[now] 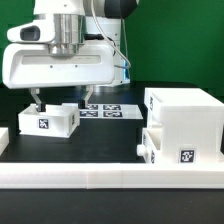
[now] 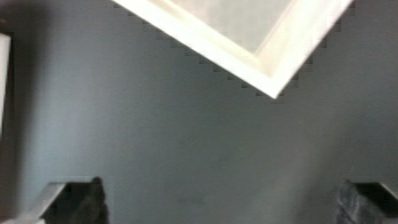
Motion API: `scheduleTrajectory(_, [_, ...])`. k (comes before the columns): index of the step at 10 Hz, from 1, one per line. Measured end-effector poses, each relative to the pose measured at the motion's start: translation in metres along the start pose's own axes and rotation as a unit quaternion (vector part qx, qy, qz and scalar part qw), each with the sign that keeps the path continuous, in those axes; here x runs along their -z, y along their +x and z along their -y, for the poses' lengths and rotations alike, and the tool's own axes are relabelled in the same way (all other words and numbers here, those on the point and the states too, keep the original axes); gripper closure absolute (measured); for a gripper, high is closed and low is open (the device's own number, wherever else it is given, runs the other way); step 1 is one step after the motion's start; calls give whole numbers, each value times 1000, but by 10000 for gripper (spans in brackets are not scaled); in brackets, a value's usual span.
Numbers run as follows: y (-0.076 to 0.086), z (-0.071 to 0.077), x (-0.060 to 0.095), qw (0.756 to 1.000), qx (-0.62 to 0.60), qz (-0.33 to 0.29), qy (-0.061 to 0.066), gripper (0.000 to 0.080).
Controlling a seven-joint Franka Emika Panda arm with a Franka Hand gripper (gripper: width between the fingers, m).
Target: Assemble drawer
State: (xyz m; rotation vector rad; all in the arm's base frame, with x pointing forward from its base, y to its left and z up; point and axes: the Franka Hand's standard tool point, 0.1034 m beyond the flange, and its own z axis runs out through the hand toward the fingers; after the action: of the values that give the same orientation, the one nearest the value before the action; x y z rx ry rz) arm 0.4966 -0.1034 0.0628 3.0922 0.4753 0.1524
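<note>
A small white open-topped tray (image 1: 50, 121) with a square tag stands at the exterior view's left. Its corner (image 2: 249, 40) shows in the wrist view. My gripper (image 1: 60, 100) hangs just above the tray with its jaws wide apart and nothing between them. In the wrist view the gripper (image 2: 222, 205) has only dark table between its fingertips (image 2: 71, 202). The tall white housing (image 1: 185, 112) stands at the exterior view's right. A second tagged tray (image 1: 168, 150) sits at the housing's lower front.
The marker board (image 1: 108, 110) lies flat behind the loose tray. The long low white border wall (image 1: 110, 180) runs along the front of the black table. A white strip (image 2: 6, 80) shows at the wrist view's edge.
</note>
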Motion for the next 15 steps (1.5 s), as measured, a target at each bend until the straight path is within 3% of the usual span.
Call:
scheduleTrajectory(2, [-9,-3,-3,995,-97,10,5,151])
scheduleTrajectory(4, [-16,4,-6,983,-181,18,9,151])
scheduleTrajectory(7, [-31,17,-12,983,-181,21,9,151])
scheduleTrajectory(11, [-30,17,-13,984,-179,21,9,151])
scheduleTrajectory(15, [-53,30,-12,972,-234,34,10,151])
